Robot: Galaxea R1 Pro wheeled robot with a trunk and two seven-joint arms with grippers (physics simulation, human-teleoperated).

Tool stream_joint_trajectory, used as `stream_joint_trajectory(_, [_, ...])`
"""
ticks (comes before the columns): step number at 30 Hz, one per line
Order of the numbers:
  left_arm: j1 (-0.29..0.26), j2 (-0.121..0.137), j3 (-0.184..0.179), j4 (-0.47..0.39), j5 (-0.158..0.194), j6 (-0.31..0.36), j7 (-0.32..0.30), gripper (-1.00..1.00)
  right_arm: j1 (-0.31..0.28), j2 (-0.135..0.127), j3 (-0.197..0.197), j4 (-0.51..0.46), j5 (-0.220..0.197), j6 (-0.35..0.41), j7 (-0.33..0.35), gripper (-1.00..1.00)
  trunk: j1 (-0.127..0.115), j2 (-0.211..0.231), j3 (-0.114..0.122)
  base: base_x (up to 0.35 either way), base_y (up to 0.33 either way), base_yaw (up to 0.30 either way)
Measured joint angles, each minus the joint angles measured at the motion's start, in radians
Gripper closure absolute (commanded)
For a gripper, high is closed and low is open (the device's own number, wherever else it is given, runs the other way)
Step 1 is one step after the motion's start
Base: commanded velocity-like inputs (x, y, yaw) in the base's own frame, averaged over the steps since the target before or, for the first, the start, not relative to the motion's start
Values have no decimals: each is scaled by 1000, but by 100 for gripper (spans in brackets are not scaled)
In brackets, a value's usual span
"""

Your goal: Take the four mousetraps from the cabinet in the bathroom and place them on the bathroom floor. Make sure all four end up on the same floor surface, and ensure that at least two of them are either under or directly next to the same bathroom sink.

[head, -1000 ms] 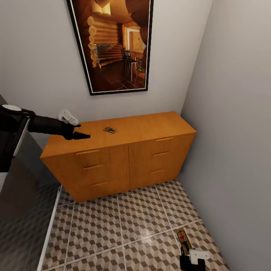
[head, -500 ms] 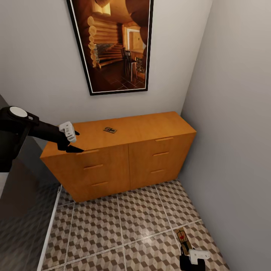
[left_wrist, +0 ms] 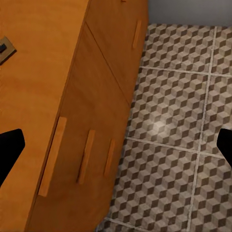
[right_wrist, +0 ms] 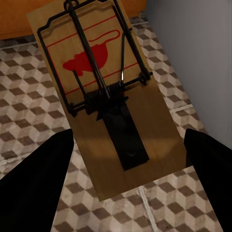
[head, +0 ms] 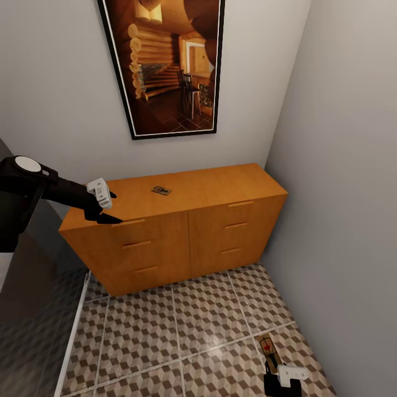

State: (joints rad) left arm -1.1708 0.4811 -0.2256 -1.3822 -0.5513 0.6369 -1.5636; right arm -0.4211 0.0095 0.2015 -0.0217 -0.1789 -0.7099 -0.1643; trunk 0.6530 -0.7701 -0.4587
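Nearest, at the bottom right of the head view, the right gripper [head: 274, 368] hangs low over the bathroom floor [head: 182, 331], close to the grey side wall [head: 342, 220], with a mousetrap [head: 268, 348] at its tips. In the right wrist view this mousetrap [right_wrist: 104, 96] is a flat wooden board with a red mouse print and dark wire parts, lying between the two dark fingers [right_wrist: 36, 181], which stand close on either side of it; the jaws are closed on its side edges, and whether the board rests flat on the cube-pattern tiles [right_wrist: 29, 111] or is held just above them cannot be told. Farther on, the tiled floor runs up to the cabinet [head: 182, 231], a long low orange-brown chest with bar handles set against the back wall. The left gripper [head: 107, 207] hovers at the cabinet's left front corner, pointing along its top edge; in the left wrist view its dark fingers [left_wrist: 9, 147] sit far apart at the picture's sides with nothing between them, so the jaws are released, looking down past the drawer fronts [left_wrist: 92, 145] to the floor [left_wrist: 179, 125]. A second mousetrap [head: 161, 191] lies flat on the cabinet top, well apart from the left gripper. Behind, a framed picture [head: 165, 60] of a log-cabin interior hangs on the wall above the cabinet
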Motion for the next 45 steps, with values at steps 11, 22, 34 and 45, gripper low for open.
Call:
stream_joint_trajectory(11, [0, 0, -55, 2, 1, 0, 0, -100, 0, 4, 0, -2, -2, 0, 0, 100, 0, 0, 0, 0, 0, 0])
stream_joint_trajectory(22, [0, -33, -84, 4, 0, 0, 0, -100, 0, 1, 0, -2, -2, -4, 0, 100, 0, 0, 0, 77, 0, 0])
stream_joint_trajectory(34, [-1, -38, -86, 6, 0, 0, 0, -100, 0, 5, 0, -1, -2, -1, 0, 100, 0, 0, 0, 204, 0, 0])
stream_joint_trajectory(45, [-1, -44, -86, 10, 0, 0, 0, -100, 0, 6, 1, 0, -2, 0, 2, 100, 0, 0, 0, 172, 0, 0])
